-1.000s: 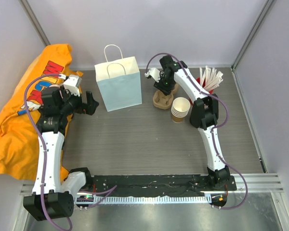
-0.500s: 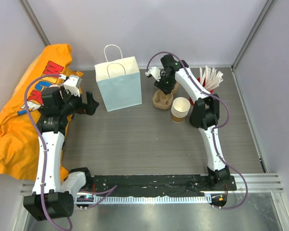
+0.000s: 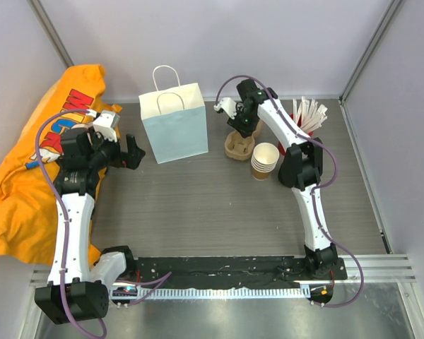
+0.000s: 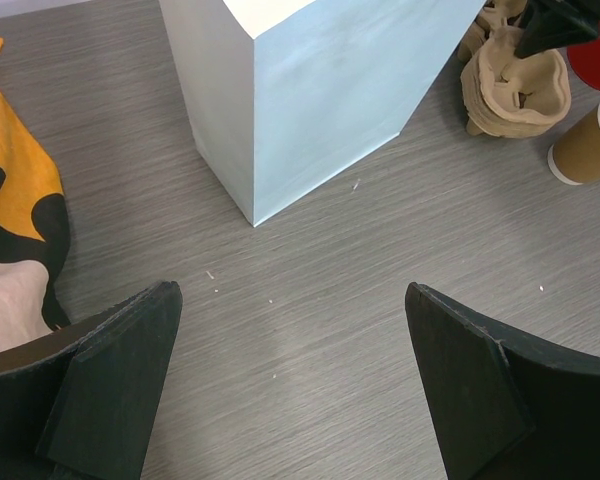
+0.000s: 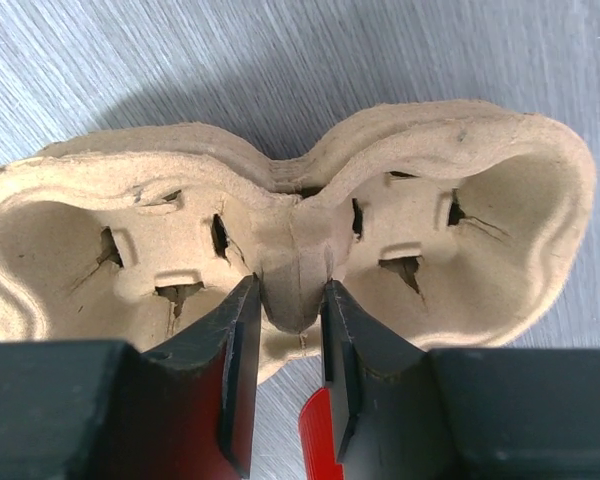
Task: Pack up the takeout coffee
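The right gripper (image 5: pixel 288 292) was pinched narrow on the middle ridge of the cup carrier (image 5: pixel 460 230), both pads touching it. The left gripper (image 4: pixel 292 310) hung wide open and empty, a paper bag (image 4: pixel 330 90) just ahead of it. I could not tell where the lidded coffee cup was.

The only lettering that shows is on the orange cloth (image 3: pixel 28 191) at the left of the top view: big printed letters in red and blue with pale outlines. One red letter near its upper end looks like a W or an M. The rest is lost in folds and cannot be read.
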Tool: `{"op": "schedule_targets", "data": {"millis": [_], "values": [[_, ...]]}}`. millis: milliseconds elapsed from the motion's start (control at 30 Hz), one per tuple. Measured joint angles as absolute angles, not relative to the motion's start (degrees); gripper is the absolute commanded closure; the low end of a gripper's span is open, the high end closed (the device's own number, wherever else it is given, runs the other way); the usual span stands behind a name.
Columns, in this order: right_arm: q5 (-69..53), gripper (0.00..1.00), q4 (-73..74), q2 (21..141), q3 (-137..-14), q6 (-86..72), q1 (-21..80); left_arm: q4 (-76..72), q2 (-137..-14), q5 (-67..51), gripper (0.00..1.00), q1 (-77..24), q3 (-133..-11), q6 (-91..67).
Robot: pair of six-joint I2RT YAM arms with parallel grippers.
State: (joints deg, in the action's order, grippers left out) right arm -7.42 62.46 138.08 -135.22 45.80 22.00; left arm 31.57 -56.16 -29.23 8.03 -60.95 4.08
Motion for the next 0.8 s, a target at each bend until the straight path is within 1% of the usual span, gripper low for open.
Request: {"op": "schedule_targets", "data": {"millis": [267,567,800], "values": [[-7.5,0.68,62.4,134.6,-135.2,45.8,21.9,31.6,-56.2,-29.6,0.0,8.3,-60.8,3.6],[-8.6,0.7,62.1,130.8,-135.4,44.4,21.9,31.5,-56.2,-29.1,0.0,8.3,-60.8,3.4],[-10.9,0.71,58.5,122.1,-130.1,39.6,21.8,30.6,-57.0,-24.9,0.0,8.4,-63.5,3.4]]}}
